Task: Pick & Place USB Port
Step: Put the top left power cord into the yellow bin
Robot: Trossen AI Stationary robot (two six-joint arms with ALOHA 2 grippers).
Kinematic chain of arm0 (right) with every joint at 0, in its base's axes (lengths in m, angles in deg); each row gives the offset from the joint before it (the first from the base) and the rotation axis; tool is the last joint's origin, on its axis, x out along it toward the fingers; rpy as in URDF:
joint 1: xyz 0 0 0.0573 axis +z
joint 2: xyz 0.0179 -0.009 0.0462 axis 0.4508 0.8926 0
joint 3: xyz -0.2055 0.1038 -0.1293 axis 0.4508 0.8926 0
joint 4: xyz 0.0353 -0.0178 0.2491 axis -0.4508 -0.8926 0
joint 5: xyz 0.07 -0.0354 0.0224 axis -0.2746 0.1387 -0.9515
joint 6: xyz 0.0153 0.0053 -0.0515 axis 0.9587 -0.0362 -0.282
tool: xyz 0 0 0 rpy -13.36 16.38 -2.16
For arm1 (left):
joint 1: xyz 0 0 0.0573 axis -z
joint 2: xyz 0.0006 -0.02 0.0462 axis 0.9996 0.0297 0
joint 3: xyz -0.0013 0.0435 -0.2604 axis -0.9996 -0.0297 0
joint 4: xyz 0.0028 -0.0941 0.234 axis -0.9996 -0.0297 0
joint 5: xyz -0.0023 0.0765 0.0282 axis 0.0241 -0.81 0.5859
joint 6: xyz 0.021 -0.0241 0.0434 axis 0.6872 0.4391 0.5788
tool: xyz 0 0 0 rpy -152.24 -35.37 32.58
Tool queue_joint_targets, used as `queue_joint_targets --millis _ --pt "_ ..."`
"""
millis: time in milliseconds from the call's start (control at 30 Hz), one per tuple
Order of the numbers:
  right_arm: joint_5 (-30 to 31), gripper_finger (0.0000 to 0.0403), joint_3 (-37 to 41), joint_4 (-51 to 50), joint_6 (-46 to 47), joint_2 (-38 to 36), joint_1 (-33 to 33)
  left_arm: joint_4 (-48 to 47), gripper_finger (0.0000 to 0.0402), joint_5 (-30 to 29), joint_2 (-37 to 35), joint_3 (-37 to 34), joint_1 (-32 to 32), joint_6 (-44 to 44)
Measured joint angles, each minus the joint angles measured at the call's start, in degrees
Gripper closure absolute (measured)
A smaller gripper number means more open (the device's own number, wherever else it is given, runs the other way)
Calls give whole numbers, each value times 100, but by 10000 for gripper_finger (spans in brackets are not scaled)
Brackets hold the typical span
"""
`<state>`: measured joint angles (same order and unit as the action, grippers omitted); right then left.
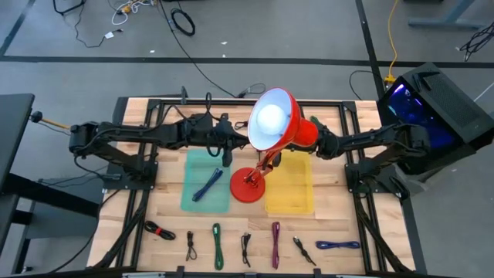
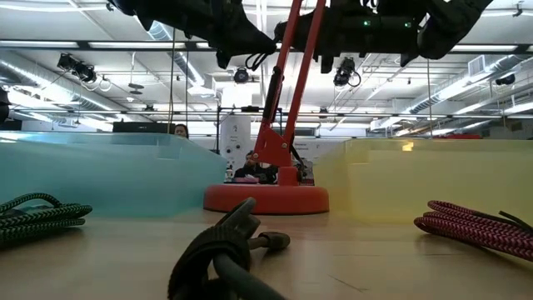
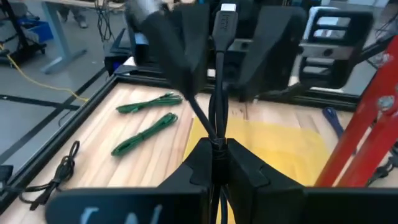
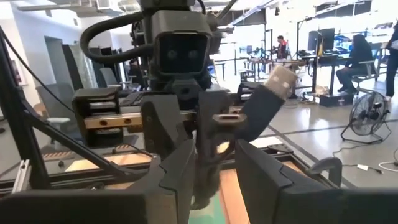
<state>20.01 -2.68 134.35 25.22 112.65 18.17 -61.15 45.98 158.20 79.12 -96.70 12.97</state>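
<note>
A black USB cable (image 3: 217, 106) is lifted over the middle of the table, and my left gripper (image 3: 216, 149) is shut on it. Its plug (image 3: 225, 22) sticks out past the fingertips. A second, silver-tipped end (image 4: 277, 84) slants off to the side. My right gripper (image 4: 216, 155) faces the left one and is open, one finger (image 3: 186, 43) on each side of the plug, with no clear touch. In the high view my left gripper (image 1: 226, 145) shows beside the red lamp's shade (image 1: 272, 120), which hides the right gripper. My left gripper pinches the black cable a short way below its plug (image 3: 217, 134) between its two fingers. The fingers lie about level and come from the table's left. The cable is lifted clear; its plug end points at my right gripper, and a slack part (image 1: 226, 160) hangs below.
The red lamp's base (image 1: 248, 188) stands between a teal tray (image 1: 193, 202), which holds a blue cable (image 1: 207, 185), and a yellow tray (image 1: 291, 185). Several cables lie along the near edge, among them a green one (image 1: 218, 245) and a purple one (image 1: 275, 243).
</note>
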Motion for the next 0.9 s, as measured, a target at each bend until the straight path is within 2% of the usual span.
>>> queue_joint_targets --millis 267,333,433,467,767,900 --pt "97 287 -2 -34 66 -2 7 250 376 90 -4 2 2 -4" --pt "301 310 -2 -51 42 -2 13 244 376 43 -4 3 0 -28" --pt "358 378 -4 -53 -140 -2 9 246 376 4 -4 3 -10 -46" --pt "356 388 -4 -54 -194 -2 11 239 376 -20 -4 4 -9 -46" --pt "466 401 -4 -67 -154 -2 2 163 310 -111 -4 4 0 -199" --pt "491 401 -4 -120 -95 -2 2 107 294 -99 -4 5 -10 -200"
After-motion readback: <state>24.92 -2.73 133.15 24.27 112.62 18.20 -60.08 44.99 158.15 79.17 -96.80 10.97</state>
